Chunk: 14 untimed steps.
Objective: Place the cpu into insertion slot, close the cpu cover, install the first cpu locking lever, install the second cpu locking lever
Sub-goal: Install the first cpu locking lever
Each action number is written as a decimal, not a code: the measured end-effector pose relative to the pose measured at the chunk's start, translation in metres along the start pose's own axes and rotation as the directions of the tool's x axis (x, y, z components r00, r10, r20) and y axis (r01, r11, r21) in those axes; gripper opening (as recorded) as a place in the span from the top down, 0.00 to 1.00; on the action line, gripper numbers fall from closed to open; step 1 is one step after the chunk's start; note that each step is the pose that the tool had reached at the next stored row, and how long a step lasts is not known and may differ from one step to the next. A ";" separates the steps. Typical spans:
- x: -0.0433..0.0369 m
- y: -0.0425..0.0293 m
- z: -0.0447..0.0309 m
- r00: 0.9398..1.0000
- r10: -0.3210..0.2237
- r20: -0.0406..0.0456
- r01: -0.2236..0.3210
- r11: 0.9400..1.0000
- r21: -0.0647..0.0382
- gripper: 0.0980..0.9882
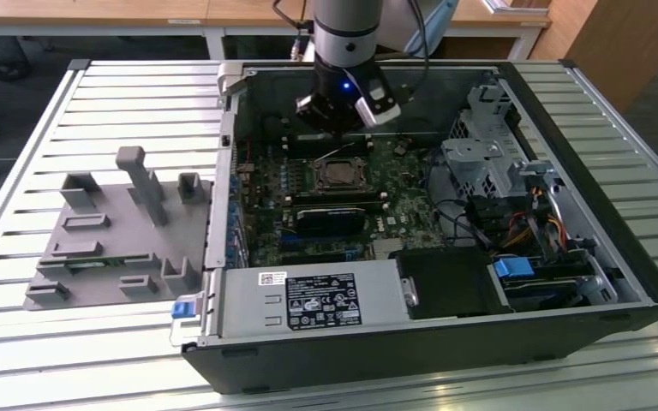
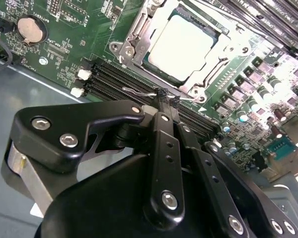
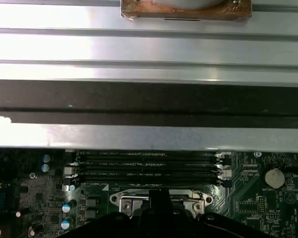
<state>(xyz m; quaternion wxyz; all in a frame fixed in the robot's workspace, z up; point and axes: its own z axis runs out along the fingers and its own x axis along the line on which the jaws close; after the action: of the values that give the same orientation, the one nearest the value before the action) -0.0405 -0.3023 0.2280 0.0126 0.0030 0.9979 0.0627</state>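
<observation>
Item: gripper (image 2: 163, 94), black, two slim fingers drawn together with their tips pinched on a thin wire lever (image 2: 139, 91), one of the CPU locking levers by the look of it. The tips sit at the socket's edge, on the side next to the long black memory slots (image 2: 109, 74).

Item: cpu (image 2: 181, 42), flat square chip, pale silvery-grey top, plain and glossy under the light. It lies seated in the insertion slot (image 1: 337, 175) on the green motherboard (image 2: 74, 29), just beyond the fingertips in the second wrist view; in the exterior view the socket sits just in front of the gripper.

Item: cpu cover (image 2: 139, 29), thin silvery metal frame, lying down flat around the chip, whose top shows through its window. Judged closed.

Item: wire lever, long axis slanting up and away from the socket edge, at an angle to the memory slots; it is not hooked under its catch.

Item: open computer case (image 1: 603, 282) on a slatted metal counter (image 1: 32, 342), beside a grey moulded fixture (image 1: 123, 231).
</observation>
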 end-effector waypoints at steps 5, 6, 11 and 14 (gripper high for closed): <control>-0.0031 0.0011 0.0040 1.000 0.000 0.000 0.000 1.000 0.000 0.99; -0.0035 0.0014 0.0047 1.000 0.000 0.000 0.000 1.000 0.000 0.99; -0.0052 0.0046 0.0077 1.000 0.000 0.000 0.000 1.000 0.000 0.99; -0.0060 0.0057 0.0096 1.000 0.000 0.000 0.000 1.000 0.000 0.99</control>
<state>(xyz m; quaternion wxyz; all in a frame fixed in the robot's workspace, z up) -0.0342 -0.2955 0.2193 0.0126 0.0030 0.9979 0.0628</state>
